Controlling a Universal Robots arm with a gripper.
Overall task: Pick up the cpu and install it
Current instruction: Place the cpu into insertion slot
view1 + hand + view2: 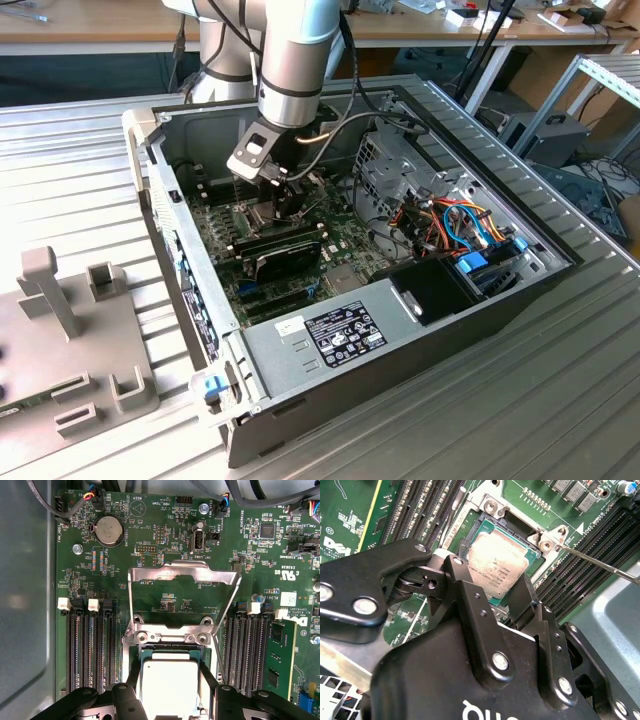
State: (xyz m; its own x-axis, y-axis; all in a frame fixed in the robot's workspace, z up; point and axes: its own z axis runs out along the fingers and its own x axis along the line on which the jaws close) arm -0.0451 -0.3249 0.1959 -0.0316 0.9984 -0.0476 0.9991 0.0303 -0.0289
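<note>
The cpu [170, 687], a small square chip with a dull silvery top, lies level over the dark socket on the green motherboard [165, 540]. My gripper [170, 680] reaches down into the open computer case [400, 360], its two black fingers [134, 677] pressed against opposite edges of the chip. The second wrist view shows the cpu [497, 562] between the fingers of my gripper [495, 577], with green substrate showing at its edge. The arm's gripper [285, 200] stands over the middle of the board in the exterior view.
The shiny hinged socket frame [182, 575] stands swung open beyond the cpu, and its thin lever [600, 562] sticks out sideways. Memory slots [92, 645] flank the socket. An expansion card [285, 250], a power supply [335, 335] and coloured cables [455, 225] sit nearby.
</note>
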